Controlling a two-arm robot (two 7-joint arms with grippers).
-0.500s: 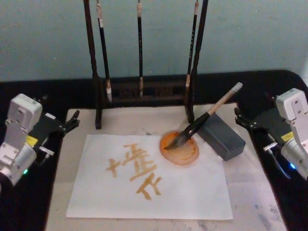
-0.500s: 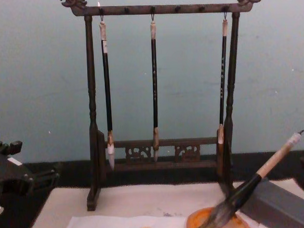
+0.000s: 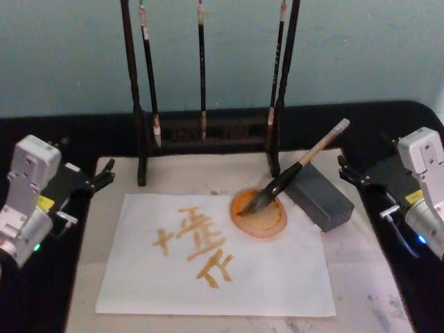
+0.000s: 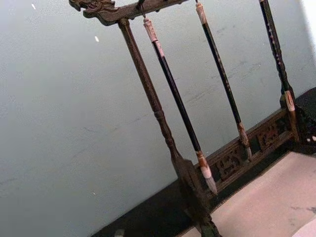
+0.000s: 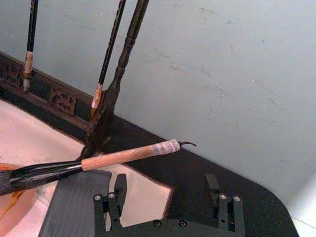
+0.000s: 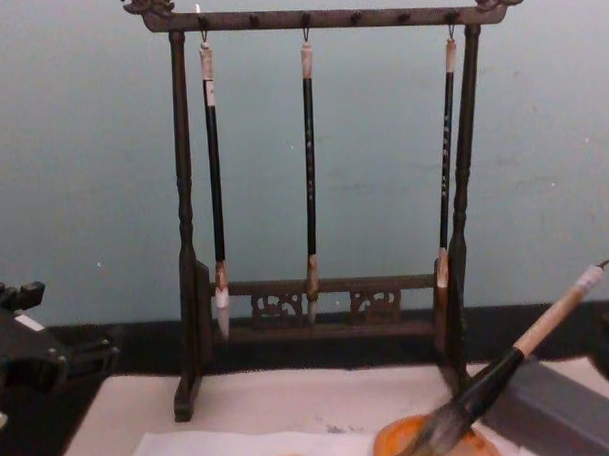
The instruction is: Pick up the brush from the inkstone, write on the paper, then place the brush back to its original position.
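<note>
Brush (image 3: 295, 170): bristles in the orange inkstone (image 3: 272, 223), handle propped on a grey block (image 3: 322, 198). Paper (image 3: 263, 277): flat, orange strokes on it, inkstone at its far right corner. Left gripper (image 3: 105, 175), right gripper (image 3: 345, 172): 2 units, each beside its table edge, fingers spread, empty

Stand: a dark carved wooden stand (image 6: 322, 17) is upright at the mat's far edge, beyond the left claw (image 3: 105, 175) and the right claw (image 3: 345, 170) and between them.
Hanging: three black-handled brushes (image 6: 308, 168) hang tips down from its top bar, well apart.
Block: a grey block (image 3: 320, 198) lies near the right claw, on its inner side.
Mat: a cream felt mat (image 3: 357, 270) is spread between the claws.
Table: a black table (image 3: 69, 132) lies under both claws.
Wall: a pale teal wall (image 3: 69, 55) rises behind the stand.
</note>
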